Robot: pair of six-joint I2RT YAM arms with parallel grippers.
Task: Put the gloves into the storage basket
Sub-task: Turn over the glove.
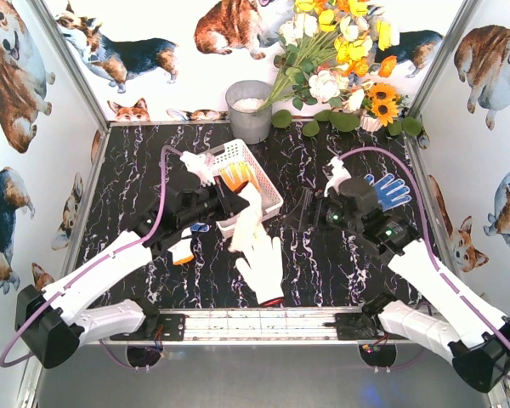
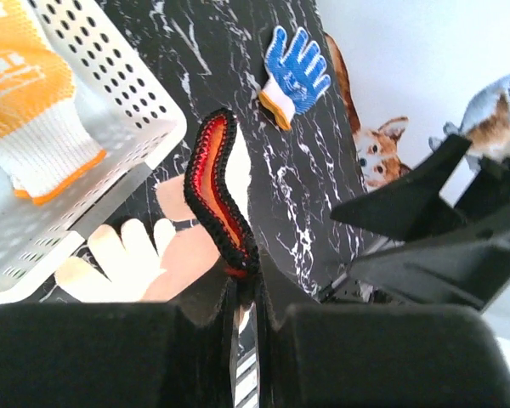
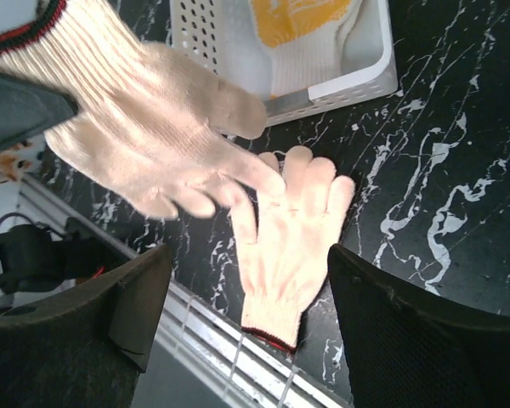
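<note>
My left gripper is shut on the red-and-black cuff of a white glove. That glove hangs beside the storage basket, its fingers blurred in the right wrist view. A second white glove lies flat on the table below it, red cuff toward the rail. My right gripper is open above this flat glove with nothing between its fingers. An orange-palmed glove lies in the basket. A blue-dotted glove lies at the right.
A white part of the left arm shows at the basket's left rim and another on the right arm. An orange-trimmed glove shows under the left arm. A grey bucket and flowers stand at the back. A metal rail runs along the near edge.
</note>
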